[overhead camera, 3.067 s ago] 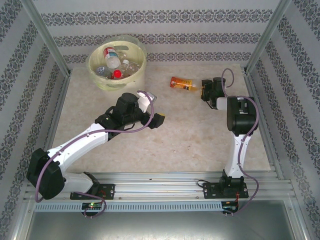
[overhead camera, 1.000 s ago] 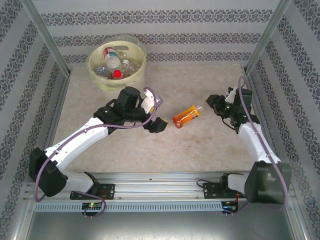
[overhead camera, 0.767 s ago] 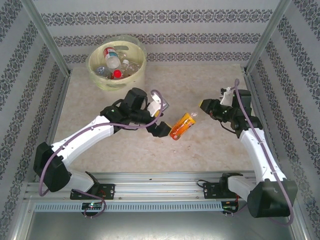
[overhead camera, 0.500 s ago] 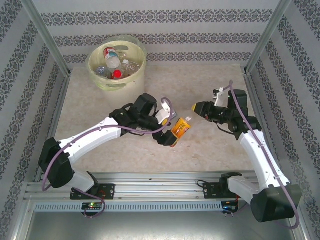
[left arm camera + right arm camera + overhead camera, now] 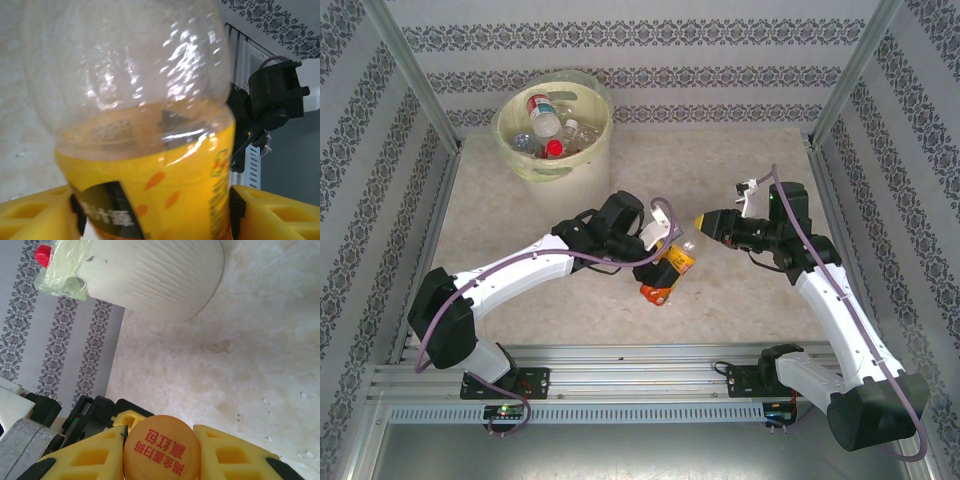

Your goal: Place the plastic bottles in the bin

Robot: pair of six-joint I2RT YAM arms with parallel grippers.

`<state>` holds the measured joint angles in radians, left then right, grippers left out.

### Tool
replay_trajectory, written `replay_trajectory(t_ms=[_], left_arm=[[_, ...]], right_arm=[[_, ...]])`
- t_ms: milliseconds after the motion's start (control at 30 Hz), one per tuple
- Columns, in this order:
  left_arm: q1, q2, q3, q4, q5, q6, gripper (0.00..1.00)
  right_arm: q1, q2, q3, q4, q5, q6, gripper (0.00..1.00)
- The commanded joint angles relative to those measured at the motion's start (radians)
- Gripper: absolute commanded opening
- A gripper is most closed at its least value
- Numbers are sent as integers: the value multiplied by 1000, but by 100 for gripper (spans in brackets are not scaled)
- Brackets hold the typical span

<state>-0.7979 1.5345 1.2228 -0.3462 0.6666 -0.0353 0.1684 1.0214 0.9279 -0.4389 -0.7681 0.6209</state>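
An orange-labelled plastic bottle (image 5: 677, 260) is in the air above mid-table with its clear, uncapped neck toward the right arm. My left gripper (image 5: 660, 272) is closing on its body. In the left wrist view the bottle (image 5: 150, 165) sits between the yellow fingers (image 5: 280, 215), both pads against the label. My right gripper (image 5: 705, 221) hovers just right of the neck, shut on a loose orange cap (image 5: 162, 450) with red lettering. The pale-yellow bin (image 5: 570, 165) stands at the back left and holds several bottles (image 5: 548, 125). The right wrist view shows the bin (image 5: 150, 275) from the side.
Patterned walls and metal frame posts (image 5: 420, 90) close in the table on three sides. Bare marble tabletop (image 5: 740, 150) lies between the bin and the right arm. The arms' mounting rail (image 5: 640, 365) runs along the near edge.
My left gripper has reached right and is closing around the orange-labelled bottle, which turned and was carried nearer. The right gripper has drifted left, cap still in it.
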Motion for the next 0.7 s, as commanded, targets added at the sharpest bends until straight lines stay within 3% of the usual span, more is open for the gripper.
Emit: replay_trajectory(t_ms=[0,167,333,567,667], left_arm=[[-12,-7,22,52,10,-21,65],[-12,-20,15,67,20,-41,49],[-11,-40,-4,95,16,-60,41],[8,-89,-31,178,1,-177,40],[22,-114,-39,193,-14,-228,40]], right_arm=[[11,-14,21,-14,0,-21,26],[11,-11,22,-9,4,-17,26],[11,-23,34,-6,4,-3,31],[8,-83,34,4,17,27,84],[6,-146,27,23,31,33,98]])
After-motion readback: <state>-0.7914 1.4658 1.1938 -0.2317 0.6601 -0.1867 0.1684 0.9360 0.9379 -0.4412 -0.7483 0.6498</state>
